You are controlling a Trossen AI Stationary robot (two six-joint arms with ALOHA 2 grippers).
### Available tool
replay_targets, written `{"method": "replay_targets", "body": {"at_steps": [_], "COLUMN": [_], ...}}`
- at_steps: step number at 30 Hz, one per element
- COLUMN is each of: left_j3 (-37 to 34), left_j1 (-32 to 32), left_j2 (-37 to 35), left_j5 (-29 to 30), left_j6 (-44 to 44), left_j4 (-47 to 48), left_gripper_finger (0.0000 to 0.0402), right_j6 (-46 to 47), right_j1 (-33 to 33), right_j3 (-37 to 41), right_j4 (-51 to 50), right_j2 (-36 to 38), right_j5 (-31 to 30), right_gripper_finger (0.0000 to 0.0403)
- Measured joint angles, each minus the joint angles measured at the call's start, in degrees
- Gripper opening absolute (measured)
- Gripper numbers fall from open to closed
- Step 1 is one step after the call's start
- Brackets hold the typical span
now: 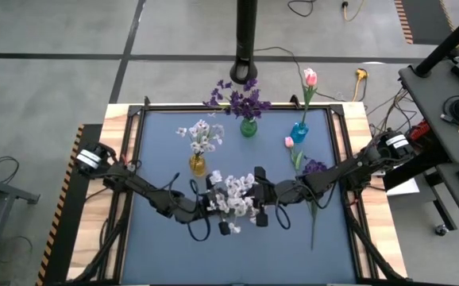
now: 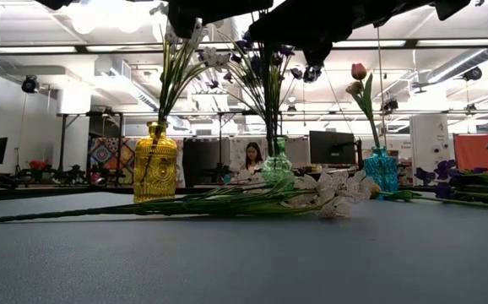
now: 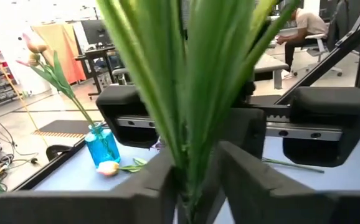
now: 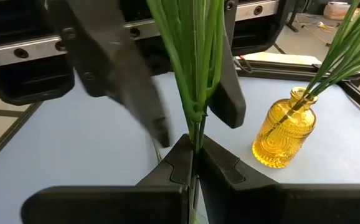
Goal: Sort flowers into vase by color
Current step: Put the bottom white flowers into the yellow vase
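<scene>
The white sprig hangs over the middle of the table, blossoms bunched between the two arms. In the wrist views its green stem runs up out of both sets of fingers, so both arms are right at it. The right gripper is pressed together on the stem, fingers hard against it. The left gripper has the same bundle of stems between its fingers, but I can't tell whether they're truly pinching or only closing round it. The yellow vase, already holding white blossoms, stands just behind and to the left of the sprig, on the left arm's side. So, to my eye, the left arm has the shorter carry. Another white sprig lies flat on the table.
</scene>
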State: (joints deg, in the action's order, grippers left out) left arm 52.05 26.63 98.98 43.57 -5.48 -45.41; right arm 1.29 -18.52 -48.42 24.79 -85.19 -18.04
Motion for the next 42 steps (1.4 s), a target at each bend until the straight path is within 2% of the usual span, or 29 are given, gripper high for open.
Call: {"method": "replay_targets", "body": {"at_steps": [5, 7, 11, 16, 19, 24, 32, 37, 42], "left_j3": [0.0, 0.0, 0.0, 0.0, 0.0, 0.0, 0.6, 0.7, 0.7], "left_j1": [0.0, 0.1, 0.1, 0.4, 1.0, 3.3, 8.2, 9.2, 8.9], "left_j2": [0.0, 0.0, 0.0, -0.3, -1.4, -4.6, -11.6, -17.0, -22.9], "left_j5": [0.2, 0.2, 0.2, 0.8, 1.3, 6.7, 17.7, 24.1, 25.7], "left_j6": [0.0, 0.0, 0.0, 0.0, 0.1, 0.3, 4.6, 5.0, 7.9], "left_j4": [0.0, 0.0, 0.2, 1.2, 4.1, 8.3, 22.2, 29.5, 36.7], "left_gripper_finger": [0.0019, 0.0007, 0.0015, 0.0009, 0.0006, 0.0007, 0.0008, 0.0008, 0.0008], "right_j6": [0.2, 0.6, 1.7, 2.8, 4.8, 9.1, 15.0, 18.2, 27.7], "right_j1": [-0.1, -0.3, -0.2, -0.3, -0.3, -0.3, -0.2, -0.1, 3.2], "right_j3": [0.0, 0.0, 0.0, 0.0, 0.0, 0.0, 0.0, 0.0, 0.0], "right_j4": [0.0, -0.1, -0.1, -1.0, -4.5, -13.4, -27.7, -33.3, -45.4], "right_j2": [0.0, 0.0, 0.0, 0.7, 2.7, 7.9, 16.4, 18.5, 19.8], "right_j5": [0.1, 0.1, 0.0, 0.0, 0.0, -0.1, -2.1, -7.4, -13.7], "right_gripper_finger": [0.0013, 0.0017, 0.0048, 0.0116, 0.015, 0.0188, 0.0203, 0.0203, 0.0203]}}
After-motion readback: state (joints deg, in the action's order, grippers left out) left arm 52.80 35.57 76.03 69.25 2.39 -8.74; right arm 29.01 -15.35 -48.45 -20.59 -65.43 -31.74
